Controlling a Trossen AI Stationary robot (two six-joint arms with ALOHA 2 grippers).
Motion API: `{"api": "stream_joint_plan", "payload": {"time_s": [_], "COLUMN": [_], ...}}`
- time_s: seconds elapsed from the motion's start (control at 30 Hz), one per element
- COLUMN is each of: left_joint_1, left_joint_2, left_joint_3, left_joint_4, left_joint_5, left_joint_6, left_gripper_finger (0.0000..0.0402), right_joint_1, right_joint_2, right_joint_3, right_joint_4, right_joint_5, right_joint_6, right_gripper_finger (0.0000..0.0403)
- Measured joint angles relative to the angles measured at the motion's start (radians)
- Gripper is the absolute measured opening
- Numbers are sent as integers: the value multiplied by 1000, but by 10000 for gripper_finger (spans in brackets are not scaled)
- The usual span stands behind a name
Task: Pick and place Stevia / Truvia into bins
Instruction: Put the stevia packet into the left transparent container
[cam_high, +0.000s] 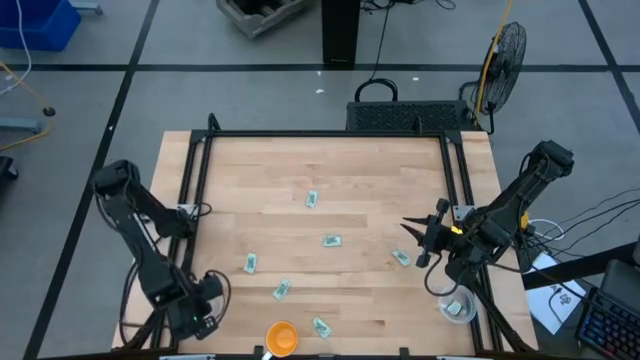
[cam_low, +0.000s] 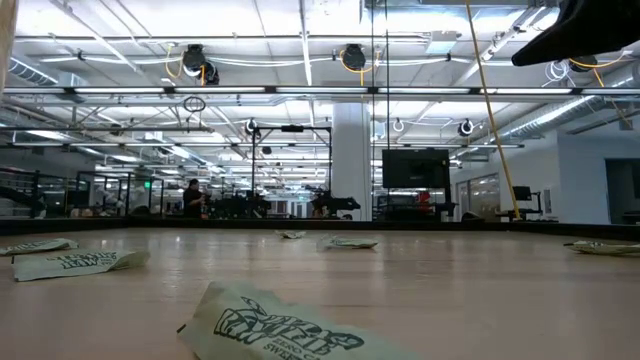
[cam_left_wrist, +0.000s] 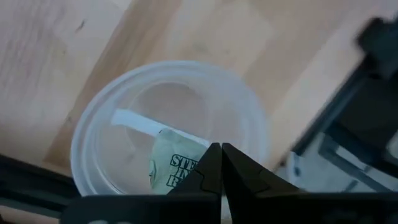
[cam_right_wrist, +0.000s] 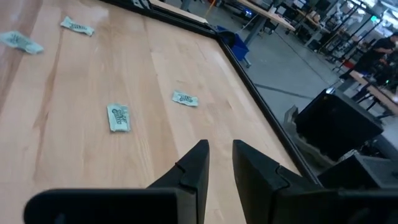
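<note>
Left claw (cam_left_wrist: 221, 163), fingers nearly together, over a clear cup (cam_left_wrist: 168, 127) at the desk's (cam_high: 330, 180) near-left corner; one sachet (cam_left_wrist: 171, 163) leans inside, its long axis tilted. Six sachets (cam_high: 331, 241) lie flat mid-desk, variously angled, beside an orange bowl (cam_high: 281, 337). Right claw (cam_right_wrist: 219, 163), slightly parted, empty, near the second cup (cam_high: 457, 305).

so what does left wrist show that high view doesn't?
Left wrist only: inside of the clear cup, a sachet lying in it, and the left gripper right above with fingers nearly together.
High view only: both arms, the loose sachets on the wooden table, orange bowl, right gripper, and the second cup.
Both: the table's wood surface.
</note>
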Motion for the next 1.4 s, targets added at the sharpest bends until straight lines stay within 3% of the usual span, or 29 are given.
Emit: {"api": "stream_joint_plan", "payload": {"time_s": [0.4,1.4], "left_joint_1": [-6,1], "left_joint_2": [97,97], "left_joint_3": [0,0], "left_joint_4": [-3,-53], "left_joint_5": [-8,-9], "left_joint_6": [-5,-144], "left_gripper_finger": [36,46], "right_joint_1": [-7,-166], "right_joint_2": [0,0], "right_joint_3": [0,0], "right_joint_4": [0,49], "right_joint_5": [0,-2], "right_joint_6": [-103,-99], "right_gripper_finger": [64,63]}}
